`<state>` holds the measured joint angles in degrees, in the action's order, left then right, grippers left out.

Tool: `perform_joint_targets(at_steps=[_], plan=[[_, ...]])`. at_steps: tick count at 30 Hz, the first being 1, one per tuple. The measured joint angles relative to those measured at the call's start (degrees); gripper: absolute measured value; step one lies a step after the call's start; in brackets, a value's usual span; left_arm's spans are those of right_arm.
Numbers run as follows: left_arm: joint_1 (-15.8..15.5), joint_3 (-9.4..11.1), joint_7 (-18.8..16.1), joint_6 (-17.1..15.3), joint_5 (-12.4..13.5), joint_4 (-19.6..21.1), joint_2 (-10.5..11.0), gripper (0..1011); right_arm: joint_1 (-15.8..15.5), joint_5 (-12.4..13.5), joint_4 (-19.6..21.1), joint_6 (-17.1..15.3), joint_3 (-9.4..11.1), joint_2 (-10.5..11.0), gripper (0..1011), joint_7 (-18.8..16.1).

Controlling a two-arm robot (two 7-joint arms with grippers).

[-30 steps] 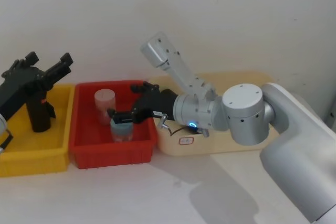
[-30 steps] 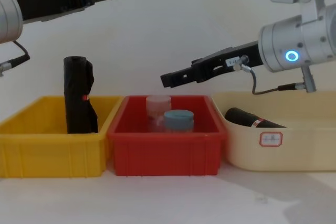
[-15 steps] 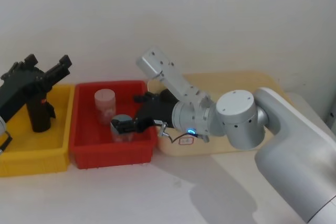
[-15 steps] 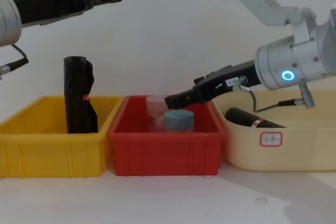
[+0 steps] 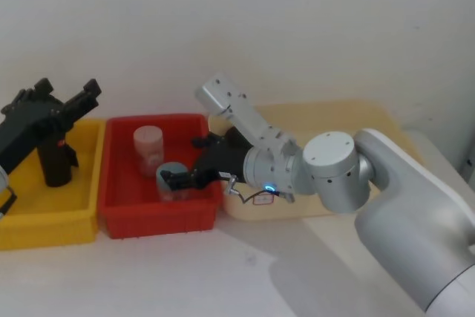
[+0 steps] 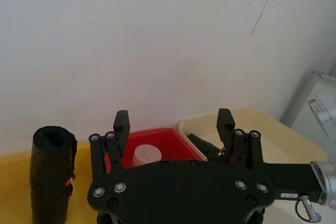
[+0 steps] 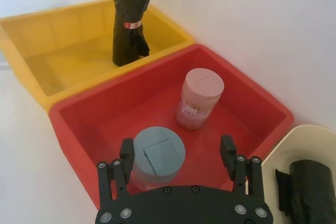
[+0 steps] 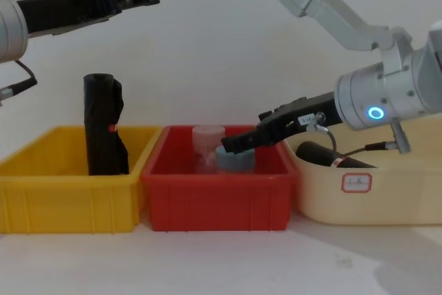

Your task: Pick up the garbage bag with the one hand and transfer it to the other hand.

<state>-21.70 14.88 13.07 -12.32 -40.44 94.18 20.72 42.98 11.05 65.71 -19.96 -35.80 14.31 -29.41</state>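
Approach stage, nothing gripped yet. Garbage bag (image 8: 314, 151), a smooth, tight black roll with a red-white label band, lies on its side in the glossy cream bin (image 8: 414, 202) at right. Right gripper (image 7: 176, 144), fingers apart, hangs low in the red plastic bin (image 8: 217, 205), close to a round teal-lidded jar (image 7: 157, 157), not at the bag. Left gripper (image 5: 68, 88), fingers apart too, sits high over the yellow bin (image 8: 62, 205), where a rumpled black roll (image 8: 103, 126) stands upright. Next move probably calls for open fingers straddling the bag mid-length; slick film may slip.
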Motion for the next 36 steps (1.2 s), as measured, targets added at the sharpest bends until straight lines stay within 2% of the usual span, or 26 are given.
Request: perform_joint_targets(at_steps=[10,36], plan=[[0.0,0.0,0.0,0.0,-0.02,-0.04,0.0,1001,0.69,-0.08,-2.93,1.32,0.1,-1.05,1002,-1.52],[0.0,0.01,0.0,0.0,-0.01,-0.03,0.0,1001,2.02,0.94,-8.65,2.12,0.02,-2.58,1002,-4.33]])
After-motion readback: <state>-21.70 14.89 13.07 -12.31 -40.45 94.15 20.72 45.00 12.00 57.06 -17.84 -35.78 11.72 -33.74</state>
